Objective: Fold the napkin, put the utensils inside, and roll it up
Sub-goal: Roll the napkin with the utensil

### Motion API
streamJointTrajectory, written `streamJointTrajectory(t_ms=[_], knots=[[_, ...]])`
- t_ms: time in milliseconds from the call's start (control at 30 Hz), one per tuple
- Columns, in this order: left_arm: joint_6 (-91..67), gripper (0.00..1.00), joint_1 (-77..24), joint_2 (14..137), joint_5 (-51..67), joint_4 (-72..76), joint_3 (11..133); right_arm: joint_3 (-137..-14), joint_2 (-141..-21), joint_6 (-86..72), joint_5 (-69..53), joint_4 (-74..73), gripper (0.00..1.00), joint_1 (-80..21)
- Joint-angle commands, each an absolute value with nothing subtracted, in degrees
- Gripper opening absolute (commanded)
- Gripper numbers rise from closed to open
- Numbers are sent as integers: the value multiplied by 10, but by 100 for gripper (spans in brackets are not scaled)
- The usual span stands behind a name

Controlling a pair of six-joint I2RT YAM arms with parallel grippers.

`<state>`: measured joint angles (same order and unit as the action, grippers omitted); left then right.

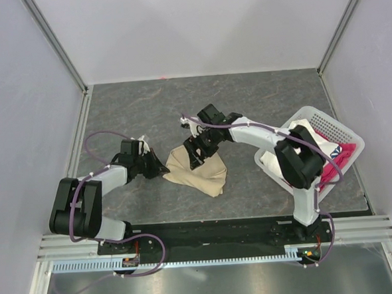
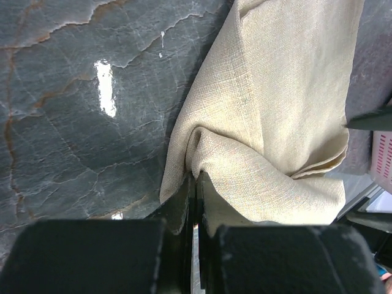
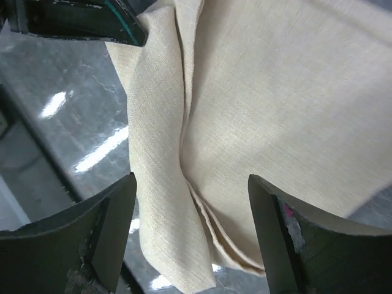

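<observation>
Beige-tan soft cloth napkin (image 1: 201,170) is bunched on the grey marbled tabletop (image 1: 147,110), its edge clamped in the left gripper (image 2: 196,182), while the right gripper (image 3: 191,190) is held spread wide over it.

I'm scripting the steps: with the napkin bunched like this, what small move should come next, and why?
Probably lower the right gripper and close its jaws on a napkin fold. The left gripper pinches one edge, the right jaws stand open over the cloth, and the napkin lies rumpled; a second grip would let both pull it flat.
</observation>
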<state>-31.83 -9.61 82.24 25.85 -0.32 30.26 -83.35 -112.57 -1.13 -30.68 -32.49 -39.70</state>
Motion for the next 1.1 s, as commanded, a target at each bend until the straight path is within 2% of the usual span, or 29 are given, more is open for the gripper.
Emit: streamJointTrajectory(t_ms=[0,67,167,300,467,600,767,900,933,967,1067], knots=[[-304,2,-94,829,245,-29,325,-761,-1008,38,-81,-232,82,-483],[-305,2,-94,828,243,-32,330,-731,-983,49,47,-214,82,-544],[-305,2,-93,829,243,-37,335,-687,-959,53,162,-186,81,-606],[-305,2,-94,829,243,-41,338,-655,-971,56,229,-184,79,-661],[-306,2,-94,829,242,-46,342,-651,-1009,53,217,-180,72,-684],[-305,2,-93,827,242,-46,342,-660,-1034,58,219,-181,70,-683],[-305,2,-94,826,245,-46,341,-671,-1063,60,201,-183,62,-666],[-302,2,-93,824,252,-39,339,-671,-1066,61,109,-184,51,-630],[-302,2,-94,824,259,-35,339,-671,-1066,64,40,-188,45,-615],[-302,4,-93,822,261,-28,338,-671,-1070,67,8,-191,43,-607],[-307,33,-93,805,245,-25,335,-674,-1081,72,-115,-213,36,-582]])
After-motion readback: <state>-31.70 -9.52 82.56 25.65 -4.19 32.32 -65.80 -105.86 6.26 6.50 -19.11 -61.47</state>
